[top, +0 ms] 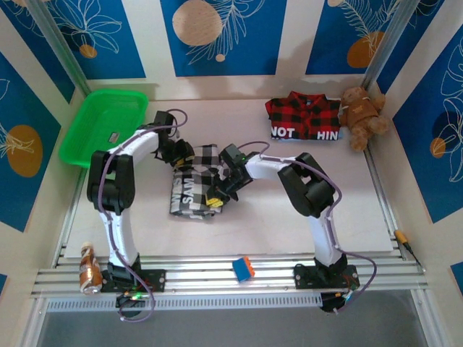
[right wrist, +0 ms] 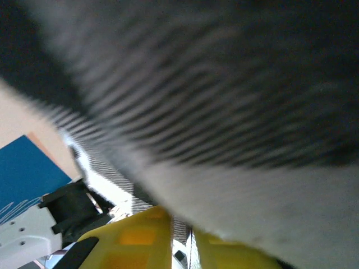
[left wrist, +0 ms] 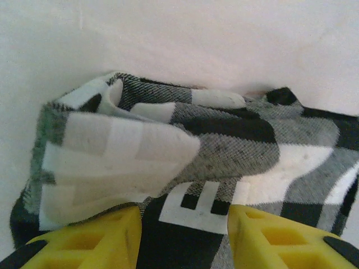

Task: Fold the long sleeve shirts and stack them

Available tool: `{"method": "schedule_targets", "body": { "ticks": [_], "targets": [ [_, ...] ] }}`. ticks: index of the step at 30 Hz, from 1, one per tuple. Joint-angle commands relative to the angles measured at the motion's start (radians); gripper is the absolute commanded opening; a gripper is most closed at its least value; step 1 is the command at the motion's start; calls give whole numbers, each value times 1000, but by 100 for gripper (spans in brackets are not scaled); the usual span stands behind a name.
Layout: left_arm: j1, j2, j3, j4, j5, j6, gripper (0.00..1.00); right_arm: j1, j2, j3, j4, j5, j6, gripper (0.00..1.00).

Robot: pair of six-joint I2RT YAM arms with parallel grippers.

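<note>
The black-and-white checked shirt (top: 194, 181) lies bunched and partly folded at the table's middle, a black band of white letters along its left side. My left gripper (top: 181, 155) is at its far left edge. In the left wrist view its yellow fingers (left wrist: 112, 238) stand apart, and the lettered band (left wrist: 190, 207) lies flat between them, unpinched. My right gripper (top: 219, 194) is at the shirt's right edge. Its jaws are nearly together on a fold of the checked cloth (right wrist: 224, 112), which drapes over the right wrist camera. The red-and-black plaid shirt (top: 304, 119) lies folded at the back right.
A brown teddy bear (top: 364, 116) sits right of the red shirt against the wall. A green basket (top: 105, 123) leans at the back left. On the front rail are a can (top: 90, 267) at the left and a blue-and-orange block (top: 244, 267) in the middle.
</note>
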Motion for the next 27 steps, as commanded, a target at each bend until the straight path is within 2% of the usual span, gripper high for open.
{"method": "schedule_targets", "body": {
  "ticks": [1,4,7,12,14,15,17,20,23,27],
  "targets": [
    [11,32,7,40,-34,14,46,10,24,-19,-63,27,-55,15],
    [11,38,-14,77,-5,5,46,5,13,-37,-66,44,-61,16],
    [7,3,-35,115,43,-14,49,-10,-44,-30,-77,67,-74,26],
    [11,-129,-44,164,151,-68,67,-30,-196,80,-225,165,-164,50],
    [13,-166,-23,148,201,-83,74,-36,-256,109,-271,224,-191,57],
    [13,-182,-11,130,217,-83,83,-42,-274,124,-305,265,-207,59],
    [13,-216,-2,96,232,-71,90,-58,-282,162,-386,357,-232,64],
    [13,-277,-13,50,217,-29,94,-82,-229,225,-496,512,-283,69],
    [15,-325,-42,20,210,13,95,-76,-204,215,-438,637,-354,75],
    [21,-361,-79,-18,217,54,95,-92,-127,226,-359,647,-418,78]
  ]
}}
